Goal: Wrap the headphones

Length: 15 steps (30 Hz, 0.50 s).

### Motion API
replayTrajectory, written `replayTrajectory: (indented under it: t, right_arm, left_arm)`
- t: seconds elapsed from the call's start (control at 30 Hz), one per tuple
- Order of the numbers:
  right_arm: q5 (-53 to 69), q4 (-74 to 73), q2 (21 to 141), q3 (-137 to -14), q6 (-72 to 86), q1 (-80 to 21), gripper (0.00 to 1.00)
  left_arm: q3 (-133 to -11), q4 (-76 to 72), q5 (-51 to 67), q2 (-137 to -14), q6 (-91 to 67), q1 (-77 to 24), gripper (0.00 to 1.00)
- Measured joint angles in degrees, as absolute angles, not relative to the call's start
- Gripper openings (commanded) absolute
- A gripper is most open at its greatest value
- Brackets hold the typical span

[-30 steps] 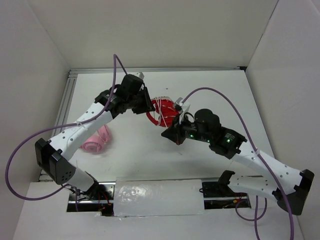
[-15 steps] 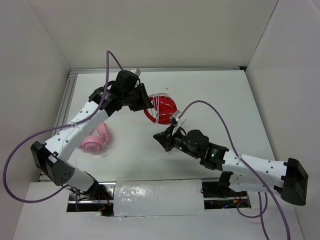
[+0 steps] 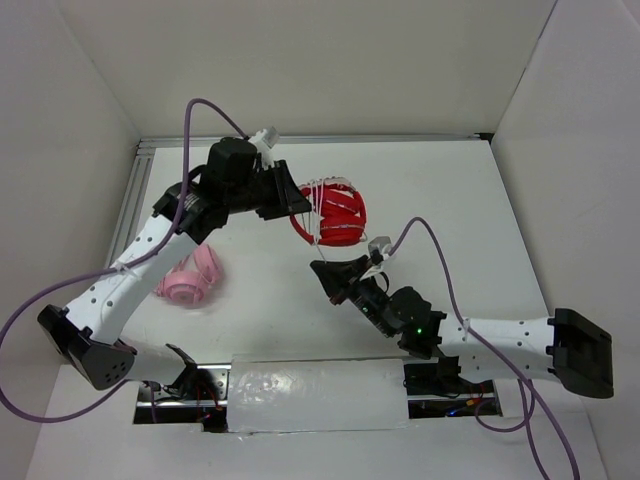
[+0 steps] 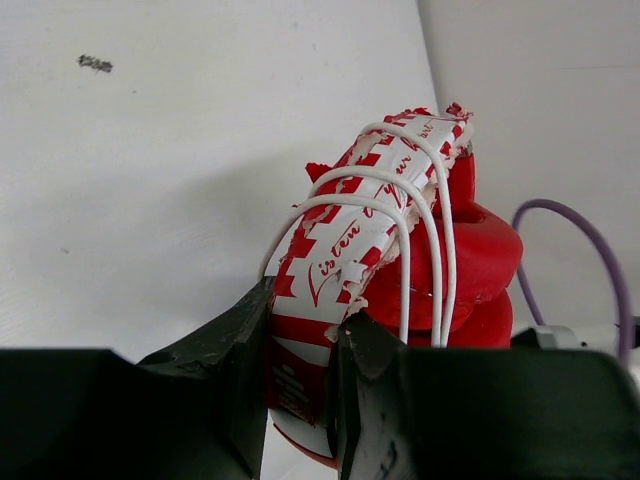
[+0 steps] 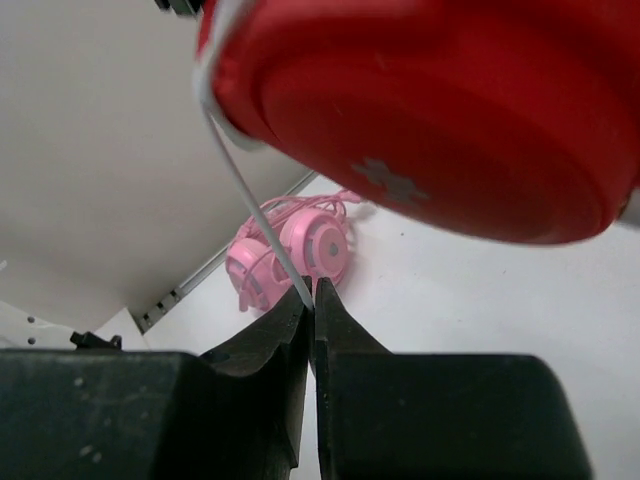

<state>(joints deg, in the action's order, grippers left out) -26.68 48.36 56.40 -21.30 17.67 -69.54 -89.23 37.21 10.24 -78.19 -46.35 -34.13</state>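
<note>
Headphones [image 3: 337, 214] gripped in your left pincer [image 4: 300, 350]; your right pincer [image 5: 312, 300], just below and nearer you, pinches their taut cable [image 5: 258, 205]

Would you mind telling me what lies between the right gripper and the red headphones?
Only a taut stretch of white cable, running from the closed right gripper up to the headphones; the right wrist view shows it.

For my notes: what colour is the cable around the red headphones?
The cable is white, clearest in the left wrist view.
</note>
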Motion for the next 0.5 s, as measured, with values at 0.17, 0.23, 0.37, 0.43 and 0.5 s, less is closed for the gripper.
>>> replayTrajectory:
  t: [0.17,0.23,0.37,0.43,0.5]
  right_arm:
    - [-25.15,48.36,59.42,-21.32,21.30,-69.63,0.14]
    - [-25.08,47.94,60.71,-21.32,22.70,-69.63,0.15]
    - [-25.74,47.51,61.14,-21.19,25.19,-69.63,0.15]
    - [-25.91,47.57,60.75,-20.86,25.96,-69.63,0.12]
    - [-25.54,48.10,60.18,-19.99,26.11,-69.60,0.12]
  left_arm:
    - [-89.56,35.31,13.65,-76.58,-45.67,-33.67,0.00]
    - [-90.43,34.85,15.64,-76.07,-45.08,-33.52,0.00]
    - [-92.90,34.17,19.75,-75.85,-43.55,-33.19,0.00]
    - [-93.89,34.00,22.57,-75.79,-42.59,-33.19,0.00]
    - [-94.08,33.28,25.78,-75.53,-41.63,-33.19,0.00]
